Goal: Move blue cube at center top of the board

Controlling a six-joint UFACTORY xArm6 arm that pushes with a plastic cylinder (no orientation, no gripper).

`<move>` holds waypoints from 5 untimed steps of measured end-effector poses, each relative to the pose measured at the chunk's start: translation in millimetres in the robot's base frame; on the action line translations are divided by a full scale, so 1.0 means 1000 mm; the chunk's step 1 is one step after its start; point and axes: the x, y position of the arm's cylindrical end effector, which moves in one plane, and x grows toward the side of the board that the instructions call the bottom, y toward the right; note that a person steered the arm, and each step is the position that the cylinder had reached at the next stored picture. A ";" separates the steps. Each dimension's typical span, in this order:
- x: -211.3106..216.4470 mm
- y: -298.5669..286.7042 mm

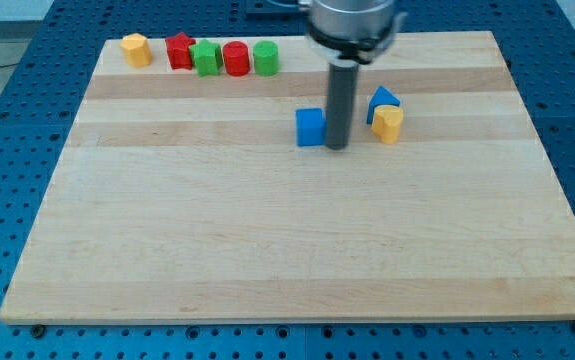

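The blue cube [310, 127] sits on the wooden board [287, 240], a little right of centre in the board's upper part. My tip [338, 147] stands right beside the cube, on its right, touching or almost touching its side. The dark rod rises from there to the arm's head at the view's top.
A blue triangular block [383, 99] and a yellow block [388, 124] lie just right of my tip. Along the top left edge stand a yellow block [136, 49], a red star [179, 50], a green block [205, 58], a red cylinder [235, 58] and a green cylinder [266, 58].
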 end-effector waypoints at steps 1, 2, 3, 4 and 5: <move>0.010 -0.008; 0.017 -0.012; 0.014 -0.024; 0.001 -0.035; -0.015 -0.036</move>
